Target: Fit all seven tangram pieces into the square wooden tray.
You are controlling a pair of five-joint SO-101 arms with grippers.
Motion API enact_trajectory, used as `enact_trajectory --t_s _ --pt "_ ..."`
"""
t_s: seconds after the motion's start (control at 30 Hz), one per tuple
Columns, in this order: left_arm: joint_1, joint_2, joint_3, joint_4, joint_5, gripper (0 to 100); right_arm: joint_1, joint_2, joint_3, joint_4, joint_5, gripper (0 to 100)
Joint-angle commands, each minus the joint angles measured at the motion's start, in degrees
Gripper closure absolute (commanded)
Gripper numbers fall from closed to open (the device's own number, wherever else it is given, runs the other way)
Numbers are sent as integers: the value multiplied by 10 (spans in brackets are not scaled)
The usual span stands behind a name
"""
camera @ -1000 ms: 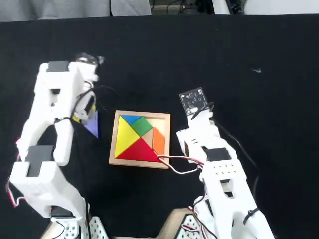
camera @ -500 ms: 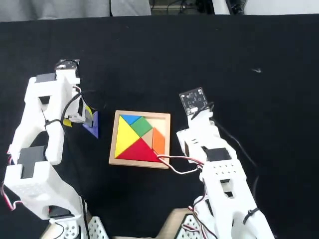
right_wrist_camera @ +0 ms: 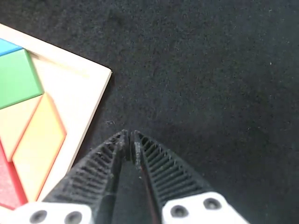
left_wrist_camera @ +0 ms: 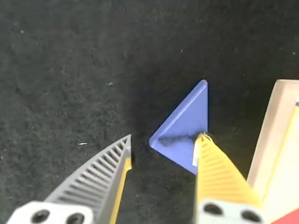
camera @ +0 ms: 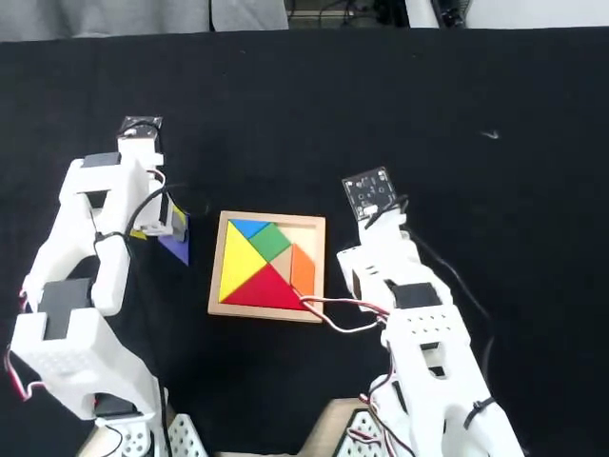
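Blue triangle (left_wrist_camera: 187,126) lies on the black table (camera: 476,190), just left of the wooden tray (camera: 271,221). I see my left gripper (left_wrist_camera: 164,138) spread open around it. The tray holds a yellow triangle (camera: 238,267), blue piece (camera: 247,228), green piece (camera: 271,241), red triangle (camera: 269,288) and orange piece (camera: 303,268). My right gripper (right_wrist_camera: 130,140) sits pinched together beside the tray's right edge.

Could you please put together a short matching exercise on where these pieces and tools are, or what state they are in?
Things:
1. blue triangle
2. left tool
3. right tool
4. orange piece

Places or states:
A. shut
B. inside the tray
C. open
D. on the black cloth, outside the tray

Pairs: 1-D, 2-C, 3-A, 4-B.
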Motion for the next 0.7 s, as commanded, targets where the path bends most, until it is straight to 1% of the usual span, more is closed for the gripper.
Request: enact_trajectory --t_s 0.0,0.1,0.17,0.23,0.37,0.4,0.53,0.67 --pt "29 67 -59 34 -4 784 9 -15 -2 -11 -2 987" --pt "26 120 -148 101 -3 784 9 -15 -2 -11 -2 987" --pt "29 163 -194 130 -3 791 9 -15 -2 -11 -2 987" --pt "32 194 -232 149 -4 832 10 -15 -2 -11 -2 987" --pt "35 220 -291 191 -4 955 10 -15 -2 -11 -2 987" --pt "41 222 -297 198 -4 967 10 -15 -2 -11 -2 987" --pt "65 222 -310 231 0 968 10 -15 -2 -11 -2 987" --pt "64 222 -366 274 52 967 11 -15 -2 -11 -2 987"
